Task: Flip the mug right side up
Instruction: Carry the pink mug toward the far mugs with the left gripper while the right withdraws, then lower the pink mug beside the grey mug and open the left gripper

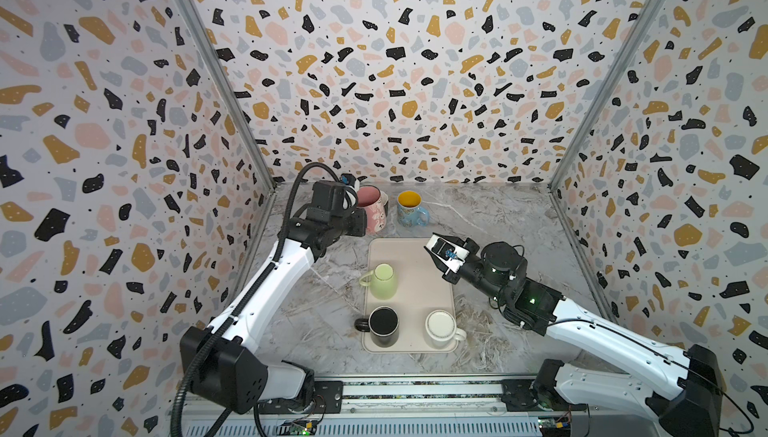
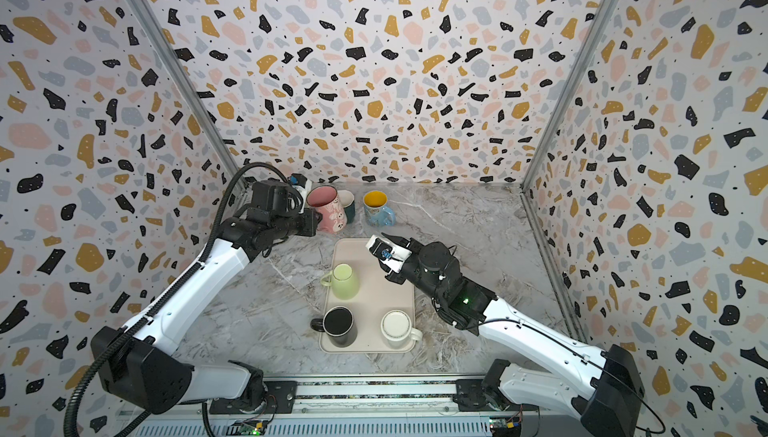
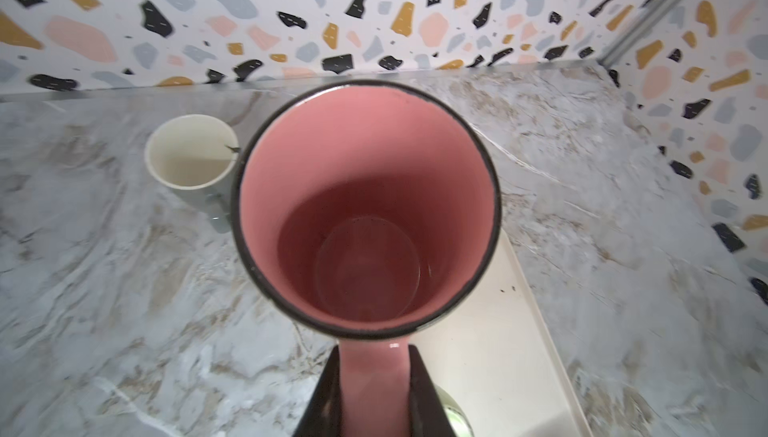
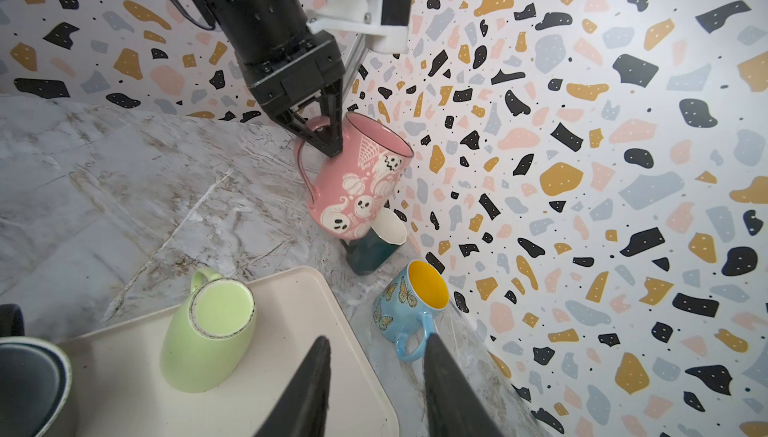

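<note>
A pink mug (image 1: 372, 207) (image 2: 329, 206) with white ghost drawings is at the back left, mouth up and slightly tilted. My left gripper (image 3: 374, 372) (image 4: 329, 142) is shut on its handle; the wrist view looks down into its pink inside (image 3: 365, 214). Whether its base touches the table I cannot tell. My right gripper (image 1: 432, 244) (image 4: 374, 343) hovers open over the tray's far right corner, holding nothing. It points toward an upright blue butterfly mug (image 1: 411, 210) (image 4: 409, 302), apart from it.
A cream tray (image 1: 419, 289) holds a green mug (image 1: 383, 281) (image 4: 212, 331), a black mug (image 1: 383, 325) and a white mug (image 1: 441, 327), all base up. A dark teal mug (image 3: 191, 152) (image 4: 378, 244) stands upright right behind the pink one. Patterned walls close in on three sides.
</note>
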### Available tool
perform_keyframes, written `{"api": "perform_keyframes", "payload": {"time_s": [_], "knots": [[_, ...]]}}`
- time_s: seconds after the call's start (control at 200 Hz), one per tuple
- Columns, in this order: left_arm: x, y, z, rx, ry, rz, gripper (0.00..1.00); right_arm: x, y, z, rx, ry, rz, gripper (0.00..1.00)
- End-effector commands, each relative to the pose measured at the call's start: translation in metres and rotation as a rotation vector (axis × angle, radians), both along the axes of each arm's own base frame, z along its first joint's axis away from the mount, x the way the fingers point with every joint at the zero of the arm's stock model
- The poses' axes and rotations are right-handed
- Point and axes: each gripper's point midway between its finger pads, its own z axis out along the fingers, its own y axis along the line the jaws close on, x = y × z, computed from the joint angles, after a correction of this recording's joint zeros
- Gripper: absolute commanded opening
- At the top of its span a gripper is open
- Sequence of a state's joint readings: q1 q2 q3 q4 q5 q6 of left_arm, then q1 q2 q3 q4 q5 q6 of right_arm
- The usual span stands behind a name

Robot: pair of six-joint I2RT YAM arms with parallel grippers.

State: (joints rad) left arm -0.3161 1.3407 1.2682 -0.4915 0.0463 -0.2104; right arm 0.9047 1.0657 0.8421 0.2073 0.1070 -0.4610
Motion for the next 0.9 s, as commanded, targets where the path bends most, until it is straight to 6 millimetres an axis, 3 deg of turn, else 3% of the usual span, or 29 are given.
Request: {"api": "perform_keyframes", "payload": {"time_s": [0.0, 0.531, 0.891], "knots": [[0.028, 0.035, 0.049, 0.005, -0.245, 0.18, 0.0, 0.005, -0.008, 0.005, 0.029, 0.012, -0.04, 0.39], [0.038, 0.086, -0.02, 0.093, -0.246, 0.426, 0.0, 0.016, -0.018, -0.001, 0.053, 0.05, -0.081, 0.38], [0.041, 0.096, -0.062, 0.049, -0.249, 0.504, 0.0, 0.02, -0.021, -0.003, 0.059, 0.059, -0.1, 0.38]]}}
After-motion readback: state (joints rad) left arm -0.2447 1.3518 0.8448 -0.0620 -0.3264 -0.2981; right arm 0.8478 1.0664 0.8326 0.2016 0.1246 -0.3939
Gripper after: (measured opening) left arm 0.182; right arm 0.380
